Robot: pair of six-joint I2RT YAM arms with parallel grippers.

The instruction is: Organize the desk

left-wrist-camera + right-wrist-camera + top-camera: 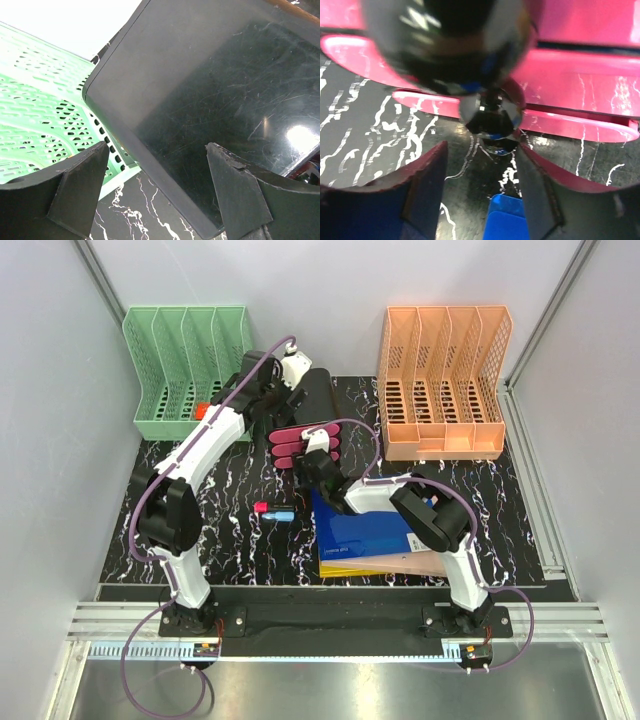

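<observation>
The desk [230, 540] is a black tabletop with white veining. My left gripper [290, 390] reaches toward the back, beside a black flat slab [318, 395]. In the left wrist view the slab [200, 75] stands tilted with its lower corner between my open left gripper [156, 147]; the left finger [80, 185] is clear of it. My right gripper [318, 450] hovers at a stack of pink trays [300, 443]. In the right wrist view it [481, 150] is open over bare desk [365, 125], with a blurred shiny dark round object [492, 115] just past the fingertips.
A green file rack [185, 370] stands at the back left and an orange file rack [440, 380] at the back right. A blue folder lies on top of a yellow and a pinkish one in front of the right arm. Two small items, one red and black, one light blue, lie mid-desk.
</observation>
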